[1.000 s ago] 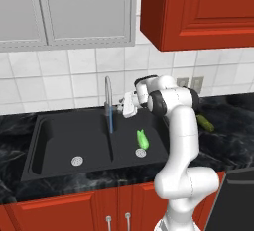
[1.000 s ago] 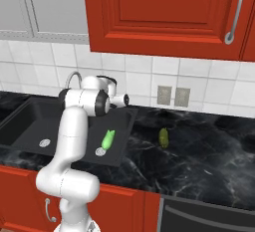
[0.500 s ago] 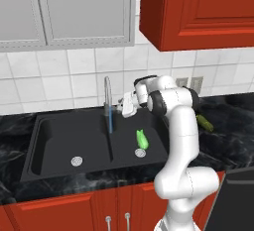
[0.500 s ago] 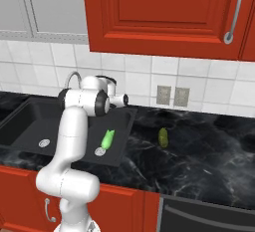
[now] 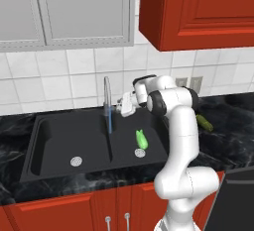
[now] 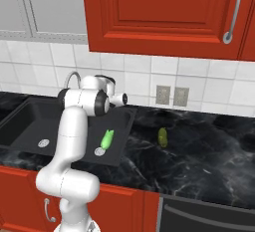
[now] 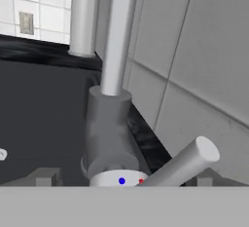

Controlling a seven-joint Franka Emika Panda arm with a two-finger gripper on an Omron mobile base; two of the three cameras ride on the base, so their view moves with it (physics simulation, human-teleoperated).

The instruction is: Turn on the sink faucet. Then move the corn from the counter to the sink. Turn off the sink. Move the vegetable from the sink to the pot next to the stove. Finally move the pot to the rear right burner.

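Observation:
Water runs in a thin blue stream (image 5: 109,122) from the grey sink faucet (image 5: 106,96) into the black sink (image 5: 54,141). The corn (image 5: 141,139), green and husked, lies in the right basin by the drain, also the corn (image 6: 106,138). My gripper (image 5: 125,107) hangs open just right of the faucet, at the back of the sink. In the hand view the gripper (image 7: 127,177) faces the faucet base (image 7: 108,133), and the handle lever (image 7: 182,165) slants between the open fingertips (image 7: 46,176). The pot is out of view.
An olive-green vegetable (image 5: 203,122) lies on the black counter right of the sink. A grey cylinder (image 7: 82,21) stands behind the faucet. Red cabinets hang overhead. A dark oven front (image 6: 209,216) sits at lower right.

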